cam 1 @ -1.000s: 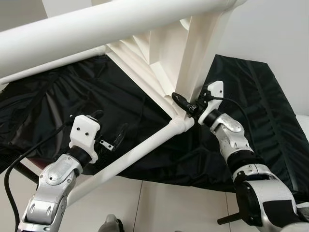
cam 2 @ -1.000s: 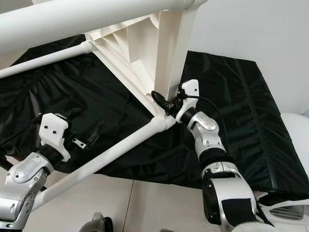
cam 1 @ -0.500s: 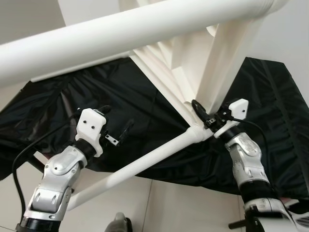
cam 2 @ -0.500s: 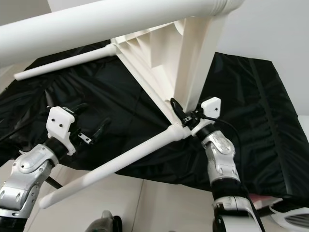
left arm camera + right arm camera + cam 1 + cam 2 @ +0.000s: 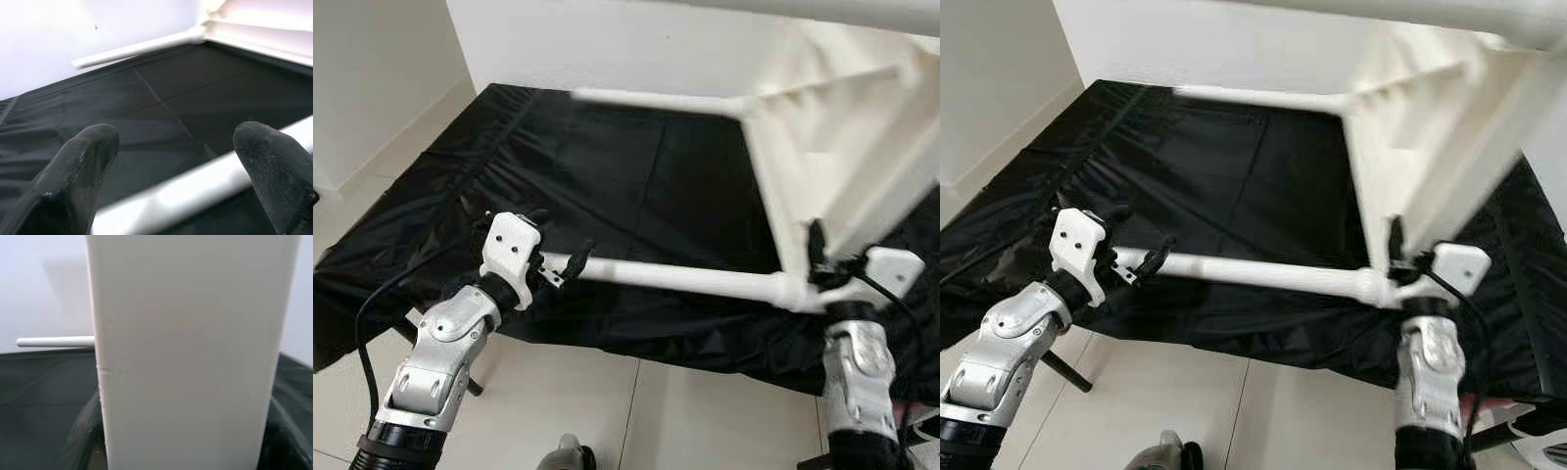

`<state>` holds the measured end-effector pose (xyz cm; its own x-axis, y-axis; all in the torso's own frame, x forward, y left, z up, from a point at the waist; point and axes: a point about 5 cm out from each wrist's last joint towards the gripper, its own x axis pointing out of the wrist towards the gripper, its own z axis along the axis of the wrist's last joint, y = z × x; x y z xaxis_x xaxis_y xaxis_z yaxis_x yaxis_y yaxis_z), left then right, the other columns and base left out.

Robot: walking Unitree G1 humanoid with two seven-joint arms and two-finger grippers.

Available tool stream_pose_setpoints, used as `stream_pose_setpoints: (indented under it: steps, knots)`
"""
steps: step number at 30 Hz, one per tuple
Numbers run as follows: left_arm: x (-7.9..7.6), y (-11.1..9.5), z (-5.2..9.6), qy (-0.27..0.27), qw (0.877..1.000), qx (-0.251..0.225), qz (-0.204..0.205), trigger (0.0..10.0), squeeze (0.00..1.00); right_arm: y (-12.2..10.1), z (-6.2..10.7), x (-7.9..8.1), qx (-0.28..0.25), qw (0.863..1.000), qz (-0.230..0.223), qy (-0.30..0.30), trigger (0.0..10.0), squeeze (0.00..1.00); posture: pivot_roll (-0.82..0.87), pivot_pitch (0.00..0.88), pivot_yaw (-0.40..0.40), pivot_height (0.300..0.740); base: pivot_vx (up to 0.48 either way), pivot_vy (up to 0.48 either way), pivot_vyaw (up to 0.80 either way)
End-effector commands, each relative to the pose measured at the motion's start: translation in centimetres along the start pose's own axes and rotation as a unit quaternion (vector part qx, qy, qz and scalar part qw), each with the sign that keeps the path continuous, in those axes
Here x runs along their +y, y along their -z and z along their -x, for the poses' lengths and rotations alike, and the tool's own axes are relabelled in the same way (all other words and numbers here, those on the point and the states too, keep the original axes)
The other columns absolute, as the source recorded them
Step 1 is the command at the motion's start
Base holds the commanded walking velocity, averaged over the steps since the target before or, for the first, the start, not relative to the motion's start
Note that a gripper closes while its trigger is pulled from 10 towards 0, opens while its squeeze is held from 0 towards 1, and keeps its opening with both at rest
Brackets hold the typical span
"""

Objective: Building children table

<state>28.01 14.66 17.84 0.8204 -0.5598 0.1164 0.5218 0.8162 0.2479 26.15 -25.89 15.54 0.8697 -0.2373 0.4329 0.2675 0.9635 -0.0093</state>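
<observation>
A white plastic children's table [image 5: 842, 166] is held tipped on its side over a black cloth. My right gripper [image 5: 818, 259] is shut on the table's edge at the corner where a leg joins; a white slab [image 5: 195, 357] stands between its fingers [image 5: 85, 431]. That near leg [image 5: 685, 278] runs almost level toward my left gripper [image 5: 563, 262]. The left gripper [image 5: 176, 134] is open, and the leg [image 5: 195, 193] passes between its fingers [image 5: 83, 161] without being pinched. A second leg [image 5: 656, 101] sticks out at the far side.
A black cloth [image 5: 636, 176] covers the wide low surface under the table. Pale floor tiles [image 5: 646, 411] lie in front of it. White walls [image 5: 587, 39] close the back and left. A black cable [image 5: 372, 313] loops beside my left arm.
The view has shifted. The table has swung round with the right gripper. Its near leg, which slanted down to the left, now lies almost level with its free end at the left gripper.
</observation>
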Motion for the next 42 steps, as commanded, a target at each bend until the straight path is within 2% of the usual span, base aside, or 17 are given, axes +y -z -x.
stream_pose_setpoints:
  steps: [1, 5, 6, 7, 14, 15, 16, 18, 20, 23, 31, 32, 33, 36, 37, 38, 42]
  knots:
    - [-0.5, 0.1, -0.1, 0.047, 0.999, -0.001, -0.003, 10.0, 0.00, 0.9, 1.5, -0.6, 0.035, 0.999, 0.024, 0.022, 0.0, 0.00, -0.07, 0.122, 0.068, 0.740, 0.000, 0.000, 0.00]
    - [-0.5, 0.1, -0.1, 0.046, 0.999, -0.002, -0.002, 10.0, 0.00, 0.9, 1.9, 0.4, 0.041, 0.999, 0.023, 0.001, 0.0, 0.00, -0.07, 0.122, 0.068, 0.740, 0.000, 0.000, 0.00]
    - [-0.5, 0.1, -0.3, 0.045, 0.999, -0.003, -0.002, 10.0, 0.00, 1.1, 1.8, 1.5, 0.048, 0.998, 0.009, -0.028, 0.0, 0.00, -0.07, 0.122, 0.064, 0.740, 0.000, 0.000, 0.00]
    - [-0.6, 0.1, -0.3, 0.045, 0.999, -0.004, -0.002, 10.0, 0.00, 1.2, 1.8, 1.8, 0.051, 0.998, 0.003, -0.031, 0.0, 0.00, -0.07, 0.121, 0.061, 0.740, 0.000, 0.000, 0.00]
    - [-0.5, 0.1, -0.2, 0.036, 0.999, -0.003, -0.001, 10.0, 0.00, 1.1, 1.1, 2.3, 0.053, 0.997, -0.001, -0.053, 0.0, 0.00, -0.06, 0.120, 0.050, 0.740, 0.000, 0.000, 0.00]
    - [-0.4, 0.2, -0.2, 0.033, 0.999, -0.003, -0.002, 10.0, 0.00, 1.0, 0.9, 3.0, 0.052, 0.996, -0.008, -0.074, 0.0, 0.00, -0.06, 0.119, 0.044, 0.740, 0.000, 0.000, 0.00]
    - [-0.4, 0.2, -0.2, 0.033, 0.999, -0.003, -0.002, 10.0, 0.00, 1.0, 0.9, 3.0, 0.052, 0.996, -0.008, -0.074, 0.0, 0.00, -0.06, 0.119, 0.044, 0.740, 0.000, 0.000, 0.00]
    - [-0.4, 0.2, -0.1, 0.028, 1.000, -0.002, -0.003, 10.0, 0.00, 0.7, 0.7, 4.3, 0.049, 0.993, -0.019, -0.110, 0.0, 0.00, -0.06, 0.118, 0.036, 0.740, 0.000, 0.000, 0.00]
    - [-0.4, 0.2, -0.1, 0.022, 1.000, -0.005, -0.002, 10.0, 0.00, 0.5, 0.9, 6.3, 0.051, 0.984, -0.042, -0.168, 0.0, 0.00, -0.05, 0.116, 0.025, 0.740, 0.000, 0.000, 0.00]
    - [-0.4, 0.1, -0.1, 0.018, 1.000, -0.006, -0.002, 10.0, 0.00, 0.4, 1.2, 7.6, 0.051, 0.976, -0.051, -0.204, 0.0, 0.00, -0.05, 0.115, 0.020, 0.740, 0.000, 0.000, 0.00]
    - [-0.5, 0.3, 0.0, 0.014, 1.000, -0.006, 0.000, 10.0, 0.00, 0.6, 1.3, 7.8, 0.060, 0.973, -0.041, -0.221, 0.0, 0.00, -0.05, 0.111, 0.014, 0.740, 0.000, 0.000, 0.00]
    - [-0.5, 0.3, 0.0, 0.014, 1.000, -0.006, 0.000, 10.0, 0.00, 0.8, 1.2, 7.6, 0.065, 0.974, -0.035, -0.215, 6.6, 0.00, -0.06, 0.110, 0.014, 0.740, 0.000, 0.000, 0.00]
    - [-0.5, 0.3, -0.1, 0.015, 1.000, -0.007, 0.000, 10.0, 0.00, 0.9, 1.2, 7.4, 0.068, 0.975, -0.033, -0.210, 10.0, 0.00, -0.06, 0.109, 0.016, 0.740, 0.000, 0.000, 0.00]
    - [-0.5, 0.4, -0.2, 0.016, 1.000, -0.007, 0.000, 10.0, 0.00, 1.1, 1.0, 6.9, 0.075, 0.977, -0.031, -0.197, 10.0, 0.00, -0.06, 0.108, 0.017, 0.740, 0.000, 0.000, 0.00]
    - [-0.5, 0.4, -0.2, 0.017, 1.000, -0.006, 0.000, 10.0, 0.00, 1.1, 1.0, 6.5, 0.077, 0.978, -0.036, -0.188, 10.0, 0.62, -0.06, 0.108, 0.017, 0.740, 0.000, 0.000, 0.00]
    - [-0.5, 0.4, -0.2, 0.018, 1.000, -0.006, 0.000, 10.0, 0.00, 1.2, 0.9, 6.3, 0.079, 0.979, -0.040, -0.181, 10.0, 1.00, -0.06, 0.108, 0.017, 0.740, 0.000, 0.000, 0.00]
    - [-0.5, 0.4, -0.2, 0.018, 1.000, -0.005, -0.001, 10.0, 0.00, 1.0, 0.9, 6.0, 0.073, 0.982, -0.036, -0.172, 10.0, 1.00, -0.06, 0.107, 0.019, 0.740, 0.000, 0.000, 0.00]
